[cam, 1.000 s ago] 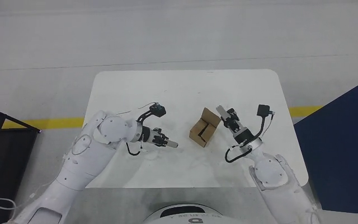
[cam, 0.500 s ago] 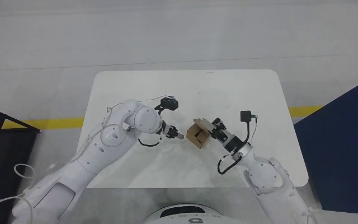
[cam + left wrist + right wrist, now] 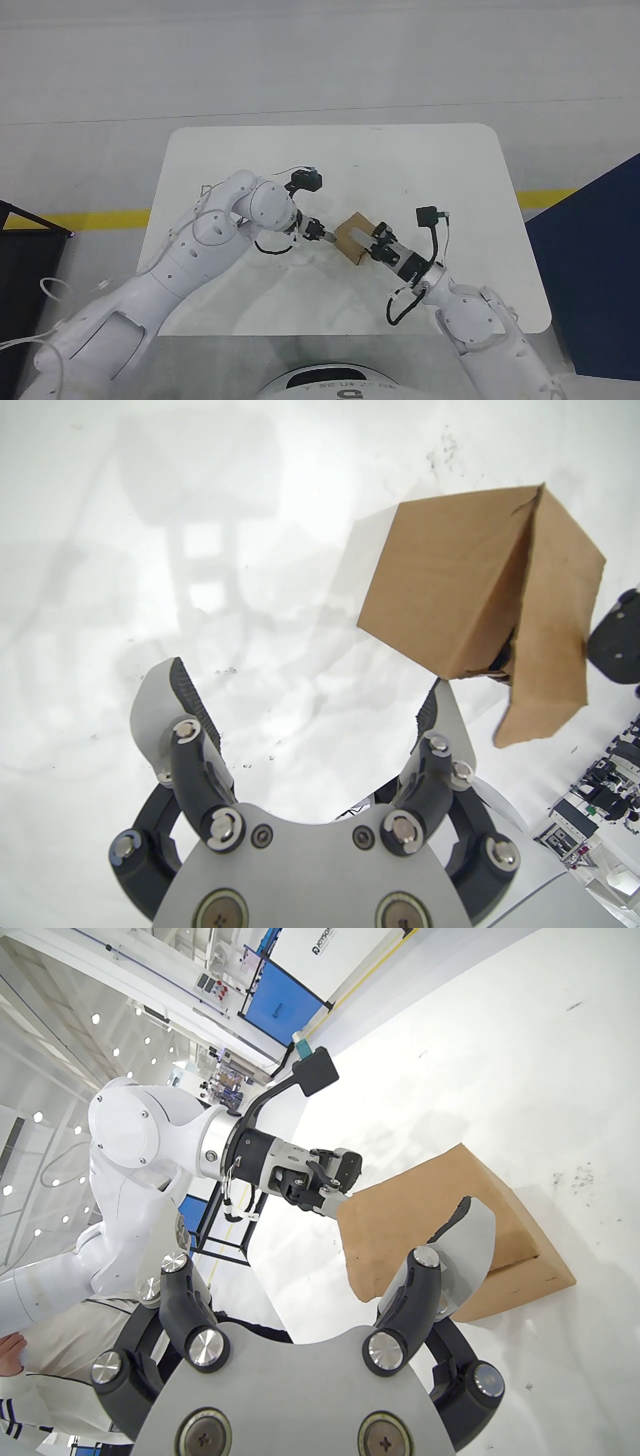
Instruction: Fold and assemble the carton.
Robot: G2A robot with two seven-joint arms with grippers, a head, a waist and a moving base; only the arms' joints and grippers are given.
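Carton (image 3: 355, 237) sits near the middle of the table (image 3: 440, 170), between my grippers. Left gripper (image 3: 305, 685) is spread wide, one tip touching its corner. Right gripper (image 3: 380, 248) is at its open side; it's open, not gripping.

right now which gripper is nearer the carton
Right, narrowly. The right gripper reaches over the carton's edge; the left gripper, open, stops at the opposite side, barely short of it.
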